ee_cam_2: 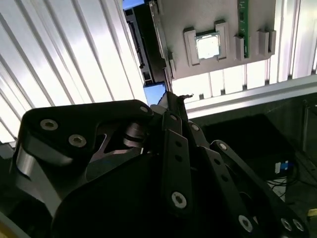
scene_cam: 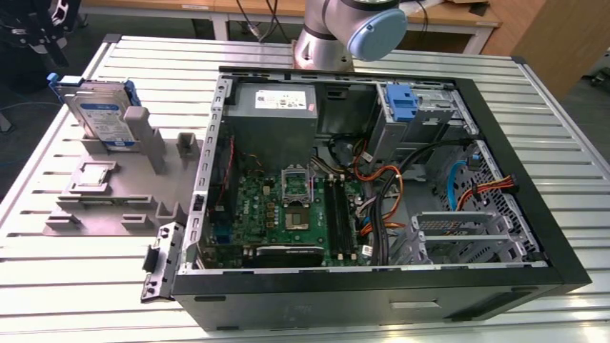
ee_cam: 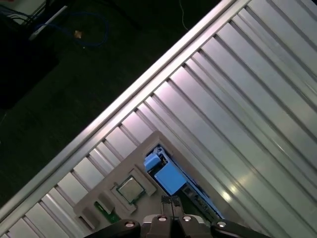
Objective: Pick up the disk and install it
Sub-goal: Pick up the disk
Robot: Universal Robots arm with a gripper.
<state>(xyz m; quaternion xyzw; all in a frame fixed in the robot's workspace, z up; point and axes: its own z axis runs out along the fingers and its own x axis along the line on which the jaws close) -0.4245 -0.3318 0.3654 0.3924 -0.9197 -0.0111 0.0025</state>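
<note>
Hand (ee_cam: 171,201): clenched, grasping nothing, hanging just above the disk (scene_cam: 103,114). Disk: stands upright on edge in a grey holder (scene_cam: 96,196), blue bracket uppermost. Holder: on the slatted metal desk (scene_cam: 67,286), beside the open computer case (scene_cam: 362,289), at the exterior view's left.
</note>
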